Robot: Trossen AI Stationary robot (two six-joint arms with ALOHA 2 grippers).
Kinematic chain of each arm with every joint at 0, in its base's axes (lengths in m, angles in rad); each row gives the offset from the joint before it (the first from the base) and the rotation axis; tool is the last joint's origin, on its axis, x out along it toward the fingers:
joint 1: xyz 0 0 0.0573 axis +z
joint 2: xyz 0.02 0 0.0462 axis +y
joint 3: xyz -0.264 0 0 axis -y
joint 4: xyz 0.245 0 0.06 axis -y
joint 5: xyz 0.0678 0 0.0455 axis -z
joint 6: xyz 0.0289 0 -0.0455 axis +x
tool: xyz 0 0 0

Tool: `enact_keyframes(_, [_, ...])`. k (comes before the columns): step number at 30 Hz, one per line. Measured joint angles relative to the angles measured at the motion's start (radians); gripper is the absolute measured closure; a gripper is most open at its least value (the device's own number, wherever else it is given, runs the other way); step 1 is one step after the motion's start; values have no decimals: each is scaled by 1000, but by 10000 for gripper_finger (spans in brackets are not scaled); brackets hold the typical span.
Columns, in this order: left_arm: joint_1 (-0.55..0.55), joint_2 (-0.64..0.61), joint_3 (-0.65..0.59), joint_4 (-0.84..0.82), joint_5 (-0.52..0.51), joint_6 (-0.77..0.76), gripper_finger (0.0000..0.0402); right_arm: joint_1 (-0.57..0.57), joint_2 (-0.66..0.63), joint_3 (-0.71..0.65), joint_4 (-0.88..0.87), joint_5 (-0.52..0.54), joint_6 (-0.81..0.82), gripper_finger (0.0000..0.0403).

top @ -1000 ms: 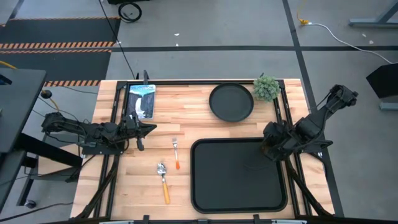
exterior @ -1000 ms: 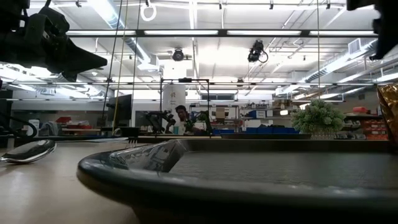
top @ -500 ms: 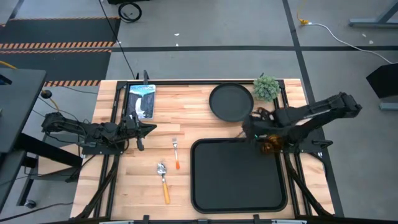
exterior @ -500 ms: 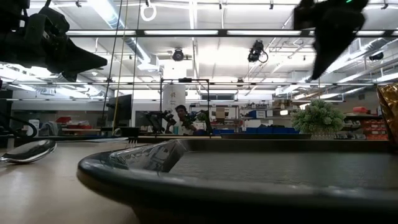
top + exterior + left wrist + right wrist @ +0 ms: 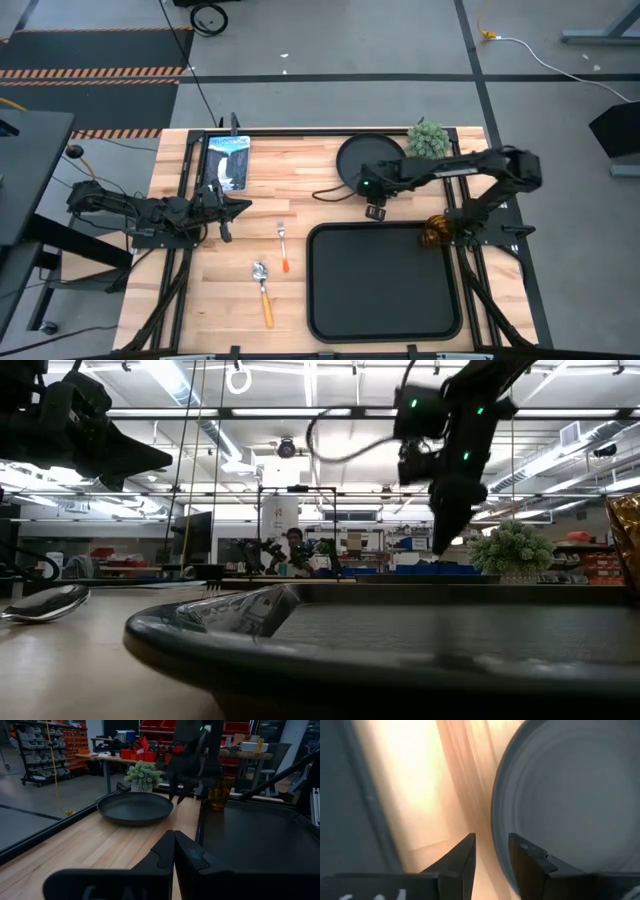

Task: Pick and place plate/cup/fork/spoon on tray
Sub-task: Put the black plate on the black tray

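The round black plate [image 5: 372, 165] lies flat on the wood at the far middle, and shows in the left wrist view [image 5: 135, 807] and the right wrist view [image 5: 570, 795]. My right gripper [image 5: 375, 197] hangs open above the plate's near rim, fingers pointing down [image 5: 492, 852], touching nothing. The amber cup [image 5: 432, 235] stands upright in the far right corner of the black tray [image 5: 330, 300]. The fork [image 5: 283, 245] and the spoon [image 5: 262, 290] lie on the wood left of the tray. My left gripper [image 5: 235, 208] waits shut and empty at the table's left.
A small green plant [image 5: 428, 140] stands just right of the plate at the far edge. A blue and white packet [image 5: 228, 160] lies at the far left. Black frame rails run along the table's left and right sides. Bare wood lies between plate and tray.
My right gripper has left the tray's far right corner, where it covered the cup. It has swung toward the table's left and far edge to the plate's near rim. The cup stays upright on the tray.
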Motion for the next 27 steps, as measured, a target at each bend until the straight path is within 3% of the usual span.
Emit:
enact_keyframes(6, [0, 0, 0, 0, 0, 1, 390, -10, 102, 0, 19, 51, -58, 280])
enact_keyframes(18, [0, 0, 0, 0, 0, 1, 390, -11, 172, 0, 43, 121, -121, 285])
enact_keyframes(22, [0, 0, 0, -1, 1, 1, 390, -12, 188, 0, 41, 121, -129, 314])
enact_keyframes(27, [0, 0, 0, -1, 1, 1, 390, -6, 191, 0, 41, 126, -116, 379])
